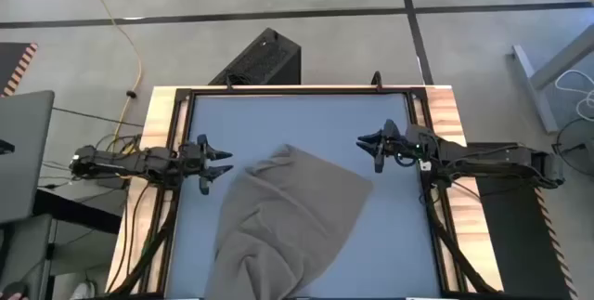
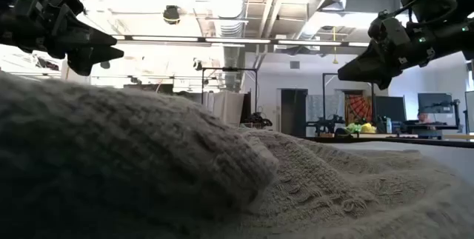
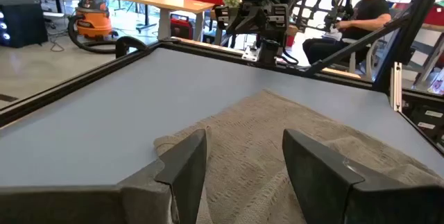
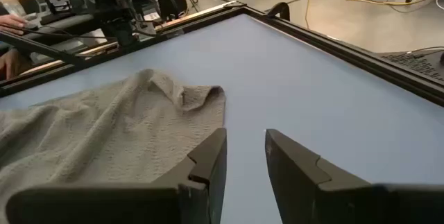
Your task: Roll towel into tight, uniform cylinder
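- Left gripper (image 1: 215, 159): raised clear of the table at its left side, jaws parted and holding nothing; in the left wrist view both fingers (image 3: 186, 165) stand apart with the cloth visible between and beyond them
- Relation, left side: the near edge of the towel (image 1: 292, 216) lies just beside this gripper, toward four o'clock from it in the high view; the tips are near the cloth but not touching it
- Towel: lies loose and rumpled on the blue table (image 1: 306, 119), unrolled, filling the middle and lower part of the surface and running off the bottom of the high view; its upper corner (image 1: 286, 149) is folded over into a small hump
- Long axis: judged to run from about one o'clock down to seven o'clock, so the cloth sits skewed to the table edges
- Relation, right side: the towel's right corner lies toward seven o'clock from the right gripper (image 1: 379, 147), with bare table between; this arm is the farther of the two
- Right gripper: raised at the table's right side, jaws released with a narrower gap, empty; in the right wrist view only bare table shows between the fingers (image 4: 208, 161)
- Judgement: rolling has not begun; the cloth likely needs squaring and flattening first, and the left arm is better placed to take an edge
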